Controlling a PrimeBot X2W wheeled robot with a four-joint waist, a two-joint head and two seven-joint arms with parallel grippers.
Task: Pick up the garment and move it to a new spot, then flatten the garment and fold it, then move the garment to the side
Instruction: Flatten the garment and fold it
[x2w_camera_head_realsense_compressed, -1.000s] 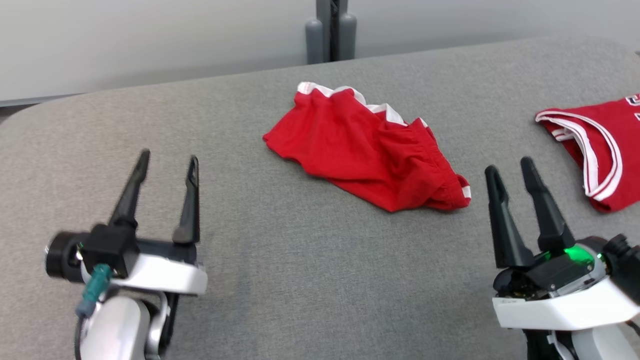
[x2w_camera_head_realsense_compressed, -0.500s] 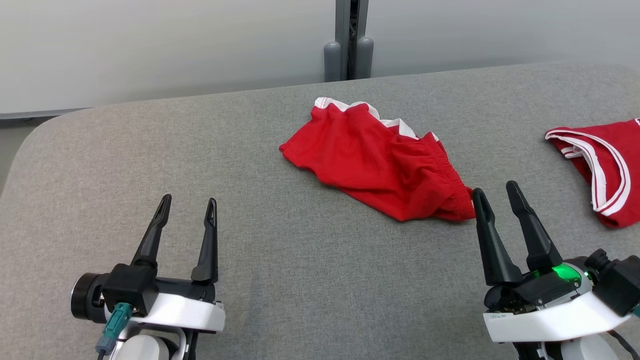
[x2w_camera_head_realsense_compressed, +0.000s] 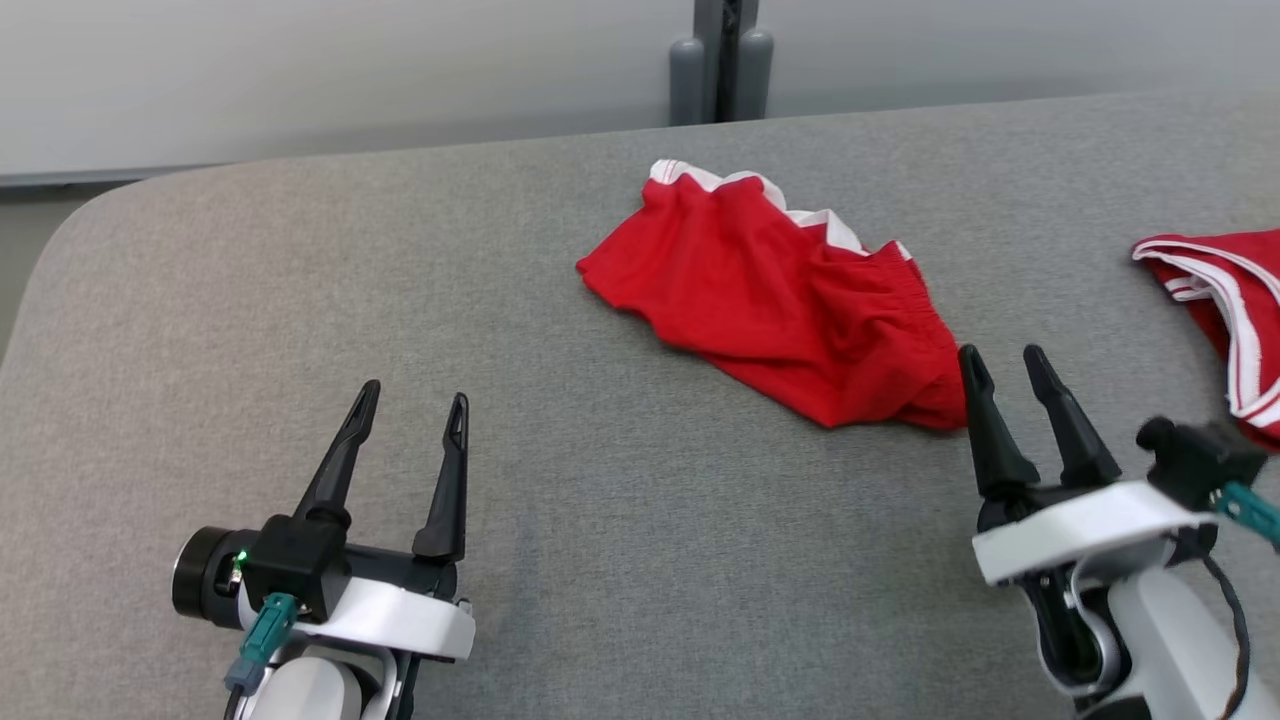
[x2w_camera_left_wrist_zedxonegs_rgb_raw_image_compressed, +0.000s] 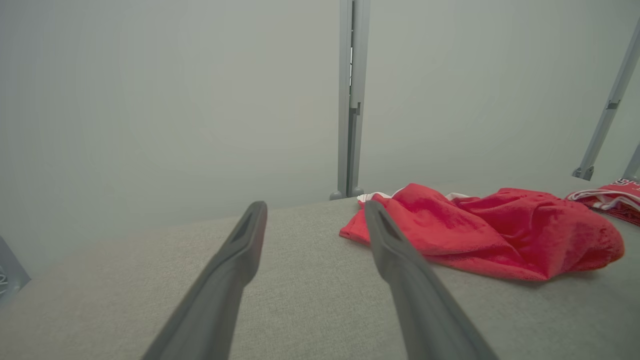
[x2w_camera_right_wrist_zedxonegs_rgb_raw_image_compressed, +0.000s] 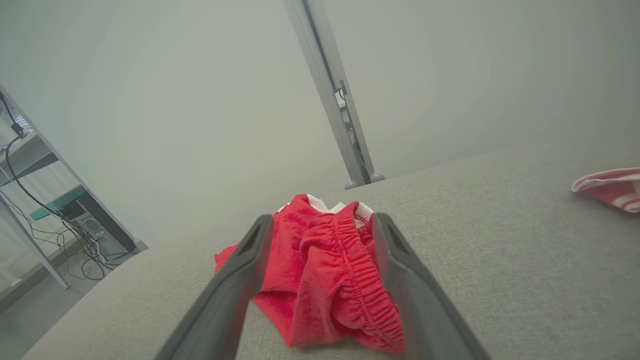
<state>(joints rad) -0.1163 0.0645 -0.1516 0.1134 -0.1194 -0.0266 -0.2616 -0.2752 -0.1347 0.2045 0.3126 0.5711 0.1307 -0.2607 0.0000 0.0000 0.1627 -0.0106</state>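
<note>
The garment (x2w_camera_head_realsense_compressed: 780, 300) is a crumpled pair of red shorts with white trim, lying near the middle of the grey table (x2w_camera_head_realsense_compressed: 600, 560). It also shows in the left wrist view as the garment (x2w_camera_left_wrist_zedxonegs_rgb_raw_image_compressed: 490, 235) and in the right wrist view as the garment (x2w_camera_right_wrist_zedxonegs_rgb_raw_image_compressed: 330, 280), elastic waistband toward the camera. My right gripper (x2w_camera_head_realsense_compressed: 1005, 355) is open, its fingertips right at the shorts' near right corner, with nothing held. At the lower left my left gripper (x2w_camera_head_realsense_compressed: 412, 392) stands open and empty, well short of the cloth.
A second red piece with white stripes (x2w_camera_head_realsense_compressed: 1225, 310) lies at the table's right edge. A grey post (x2w_camera_head_realsense_compressed: 722, 60) stands behind the table against a pale wall. The table's rounded left corner (x2w_camera_head_realsense_compressed: 70, 230) drops to the floor.
The head camera has shifted, so the whole scene has slid. My right gripper has closed in on the shorts' near right corner and its wrist has turned. Both grippers have stayed open.
</note>
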